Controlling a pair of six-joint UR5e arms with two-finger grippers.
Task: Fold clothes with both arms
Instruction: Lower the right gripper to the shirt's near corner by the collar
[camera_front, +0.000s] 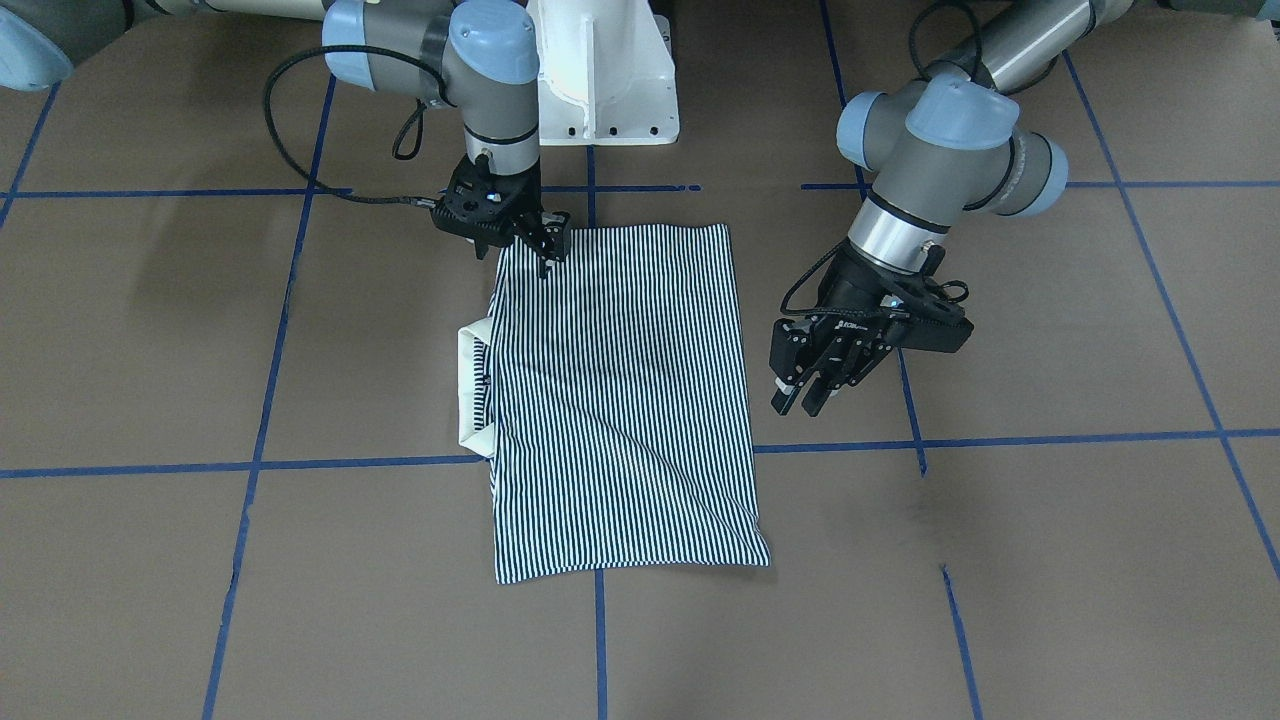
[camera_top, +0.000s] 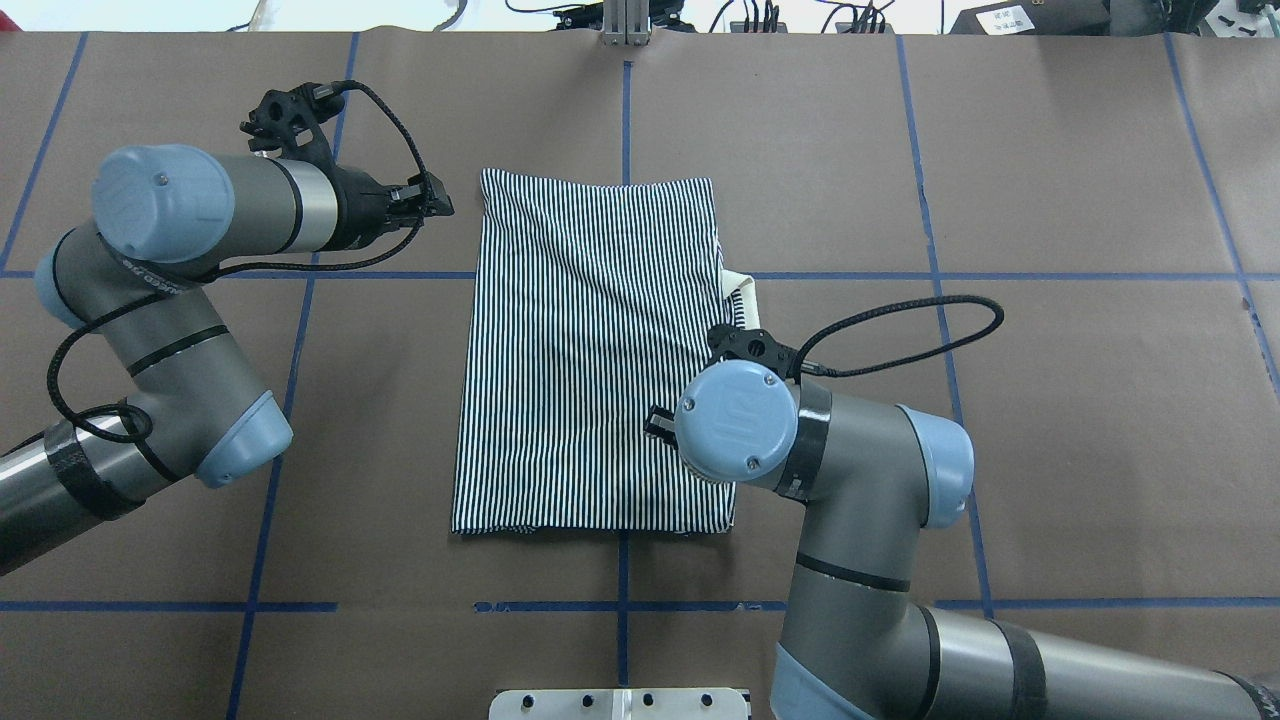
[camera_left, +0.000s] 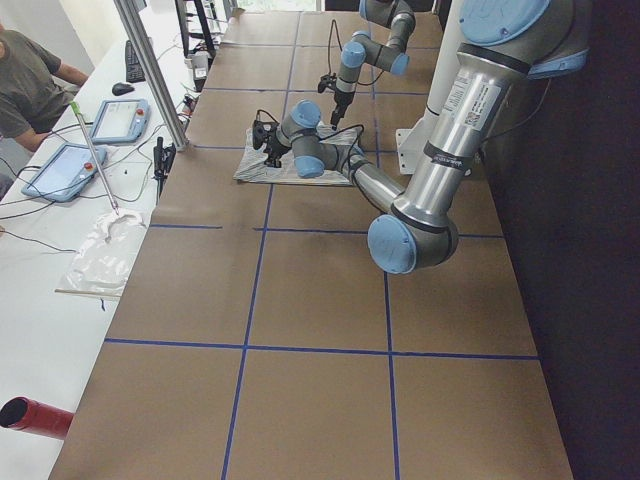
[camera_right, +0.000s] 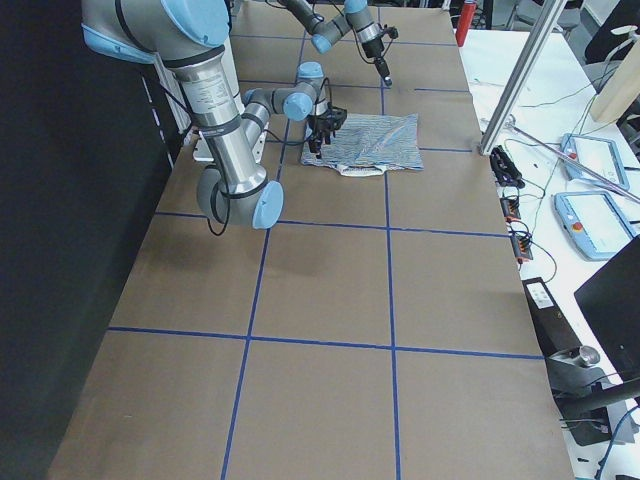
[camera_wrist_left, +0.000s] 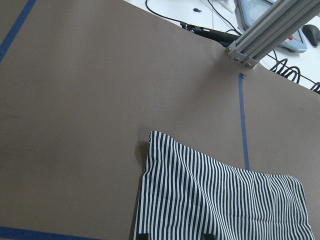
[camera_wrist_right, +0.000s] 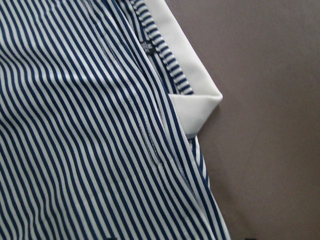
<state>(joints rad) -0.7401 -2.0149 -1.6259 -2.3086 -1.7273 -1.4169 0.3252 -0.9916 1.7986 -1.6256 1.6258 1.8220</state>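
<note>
Polo shirt (camera_front: 620, 400) lies flat on the table (camera_front: 1000, 560), already folded to 1 rectangle, collar (camera_front: 472, 385) poking out; you likely have 1 crosswise fold left. Left gripper (camera_front: 805, 395) hovers beside it, jaws apart, empty. Right gripper (camera_front: 548, 245) is at a corner; its jaws are open.

Blue tape (camera_front: 130, 470) is marking a grid across the brown table (camera_front: 200, 330), and a white pedestal (camera_front: 600, 80) is standing at its edge. Alongside, a person (camera_left: 25, 85) is showing partly at a white desk (camera_left: 40, 300), where two tablets (camera_left: 118, 120), a plastic bag (camera_left: 105, 255) and a red cylinder (camera_left: 35, 417) are lying.
</note>
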